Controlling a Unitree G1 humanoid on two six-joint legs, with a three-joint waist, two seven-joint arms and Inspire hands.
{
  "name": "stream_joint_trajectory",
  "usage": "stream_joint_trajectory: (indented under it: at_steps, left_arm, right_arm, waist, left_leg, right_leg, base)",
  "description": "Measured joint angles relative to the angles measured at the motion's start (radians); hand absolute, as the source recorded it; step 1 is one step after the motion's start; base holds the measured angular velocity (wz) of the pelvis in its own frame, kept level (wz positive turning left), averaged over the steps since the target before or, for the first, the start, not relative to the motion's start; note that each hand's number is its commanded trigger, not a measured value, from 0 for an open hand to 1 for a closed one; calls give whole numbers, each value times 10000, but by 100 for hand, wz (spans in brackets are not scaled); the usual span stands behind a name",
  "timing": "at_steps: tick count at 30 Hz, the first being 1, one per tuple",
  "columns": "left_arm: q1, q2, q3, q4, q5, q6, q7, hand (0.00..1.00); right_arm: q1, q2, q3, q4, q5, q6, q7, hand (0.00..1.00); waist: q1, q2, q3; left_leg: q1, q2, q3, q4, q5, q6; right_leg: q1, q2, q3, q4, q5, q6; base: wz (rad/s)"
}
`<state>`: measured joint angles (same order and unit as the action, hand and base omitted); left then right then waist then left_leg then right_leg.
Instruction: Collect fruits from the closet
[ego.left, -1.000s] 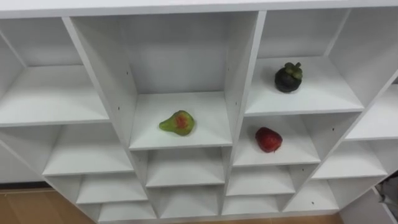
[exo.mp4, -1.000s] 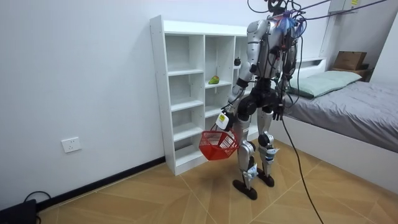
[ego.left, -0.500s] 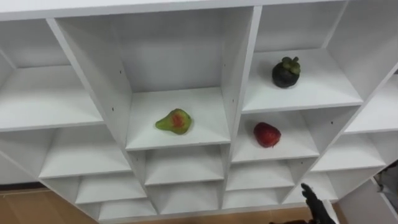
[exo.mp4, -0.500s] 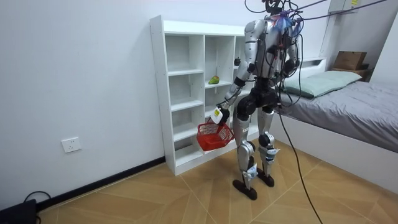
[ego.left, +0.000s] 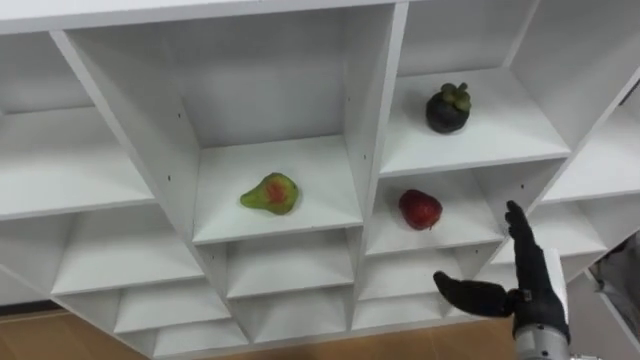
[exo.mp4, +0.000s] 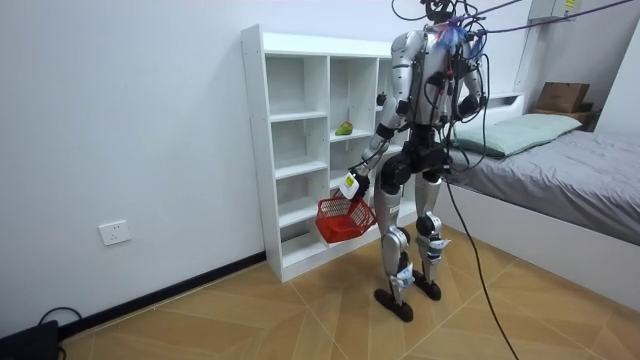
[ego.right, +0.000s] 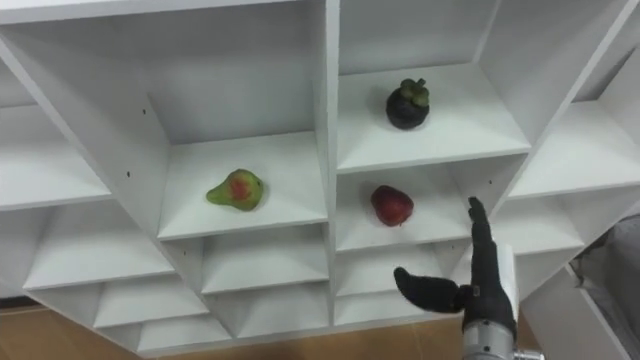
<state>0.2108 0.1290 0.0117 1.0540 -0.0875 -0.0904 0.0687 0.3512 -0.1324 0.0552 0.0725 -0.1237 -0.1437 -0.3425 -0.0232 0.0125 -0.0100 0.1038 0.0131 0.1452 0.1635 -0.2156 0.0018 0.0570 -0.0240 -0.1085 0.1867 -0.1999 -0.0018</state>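
In front of the robot: one white closet (ego.left: 384, 110) of open compartments, set against the wall. The robot stands facing it, with the bed at its right side.

At the robot's right side: one bed (exo.mp4: 590, 165), grey cover, pale green pillow (exo.mp4: 528, 128).

At the robot's left side, low before the closet: one red basket (exo.mp4: 343, 220) of open mesh. It hangs by its handle from the left hand (exo.mp4: 351, 184), which is closed round that handle.

Before the closet's lower right compartments: the right hand (ego.left: 532, 288), raised, fingers straight and pointing up, thumb spread wide toward the left, holding nothing.

Fruits, three, all lying on closet shelves and none touched:
- Pear (ego.left: 269, 193), green with a red blush, in the middle column's compartment, well to the left of the right hand.
- Mangosteen (ego.left: 447, 109), dark with a green cap, in the compartment right of the pear's divider and higher, well above the right hand.
- Apple (ego.left: 420, 209), red, in the compartment directly under the mangosteen. It is the nearest fruit to the right hand, to the left of the fingertips, clearly apart.
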Motion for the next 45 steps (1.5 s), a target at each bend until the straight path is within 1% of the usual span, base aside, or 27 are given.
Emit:
stream_joint_trajectory:
  at_steps: [4,6,8,9,12,16,21,22,24,26,27,30,37,40,43,45]
  left_arm:
    - [47,0,-185,35,-6,-27,-32,100]
    - [47,5,-197,35,-6,-27,-82,100]
    - [43,5,-240,35,-4,-27,-118,100]
    - [41,4,-254,35,-5,-28,-148,100]
    - [44,3,-264,54,-8,-29,-210,100]
    - [41,7,-348,67,-13,-29,-213,100]
    - [-31,6,-377,282,-6,-24,-239,100]
    - [-35,8,-376,290,-5,-24,-248,100]
    - [-120,19,-377,420,-5,-25,-361,100]
    - [-208,28,-388,487,-6,-26,-412,100]
    - [-262,29,-410,490,-6,-26,-423,100]
    - [-336,78,-519,574,-15,-30,-443,100]
    - [-450,228,-546,849,-83,-29,-610,100]
    - [-445,261,-513,871,-73,-27,-601,100]
    - [-439,315,-474,851,-79,-26,-575,100]
    - [-448,396,-475,827,-73,-24,-547,100]
  right_arm:
    - [12,2,10,-680,6,-8,-248,0]
    - [9,2,14,-1125,4,-113,-407,0]
    - [-9,1,15,-1411,-5,-124,-538,0]
    - [-42,1,16,-1476,-15,-178,-599,0]
    - [-75,0,20,-1761,-15,-181,-621,0]
    - [-146,0,46,-2065,-15,-181,-751,0]
    - [-477,-11,114,-2460,-257,-184,-1231,0]
    - [-527,-16,124,-2507,-299,-203,-1262,0]
    - [-758,-32,164,-2522,-341,-398,-1272,0]
    - [-853,-98,274,-2522,-342,-433,-1272,0]
    - [-870,-196,372,-2522,-343,-434,-1267,0]
    - [-892,-249,460,-2522,-341,-434,-1239,0]
    - [-1244,-466,515,-2521,-339,-434,-1231,0]
    - [-1591,-666,450,-2519,-336,-434,-1251,0]
    - [-1893,-689,407,-2492,-296,-433,-1222,0]
    - [-2112,-774,406,-2442,34,-423,-1098,0]
  waist:
    - [12,30,6]
    - [18,18,9]
    - [24,12,14]
    - [30,7,18]
    - [38,19,39]
    - [47,40,65]
    - [87,52,76]
    - [94,52,77]
    - [134,39,78]
    - [174,-3,92]
    - [212,-37,104]
    - [333,-97,109]
    - [337,-169,110]
    - [348,-259,117]
    - [344,-395,119]
    - [337,-515,124]
  left_leg:
    - [-8,24,64,0,0,1]
    - [-18,60,126,-1,0,1]
    - [-20,85,157,-1,0,0]
    - [-23,95,158,-1,0,0]
    - [-21,104,191,-1,0,0]
    - [-23,102,201,-1,0,0]
    - [-61,110,203,-12,0,-1]
    - [-62,110,202,-14,0,-1]
    - [-60,110,202,-13,0,-1]
    - [-54,110,202,-13,0,-1]
    - [-51,110,202,-12,0,-1]
    - [-43,110,195,-12,0,-1]
    - [-46,113,144,-10,1,0]
    - [-38,114,148,0,1,0]
    - [-49,111,86,9,1,0]
    - [-67,107,28,10,1,0]
  right_leg:
    - [2,30,15,-5,70,-8]
    - [-22,69,57,-12,97,-30]
    - [-40,95,94,-12,108,-49]
    - [-40,106,95,-14,111,-54]
    - [-55,128,201,-22,114,-59]
    - [-68,129,224,-24,114,-58]
    - [-100,151,238,-17,125,-58]
    - [-104,152,238,-16,126,-59]
    - [-102,152,239,-17,128,-63]
    - [-88,149,219,-17,129,-64]
    - [-79,147,201,-18,130,-64]
    - [-69,146,205,-22,133,-64]
    - [-46,145,152,-9,153,-70]
    - [-39,145,144,-14,161,-70]
    - [-30,135,97,-22,161,-70]
    - [-17,125,28,-57,161,-69]
  base:
    - [-4]
    - [-7]
    - [-5]
    - [0]
    - [-2]
    - [0]
    - [0]
    - [0]
    - [0]
    - [0]
    - [0]
    - [0]
    - [0]
    - [0]
    - [4]
    - [8]
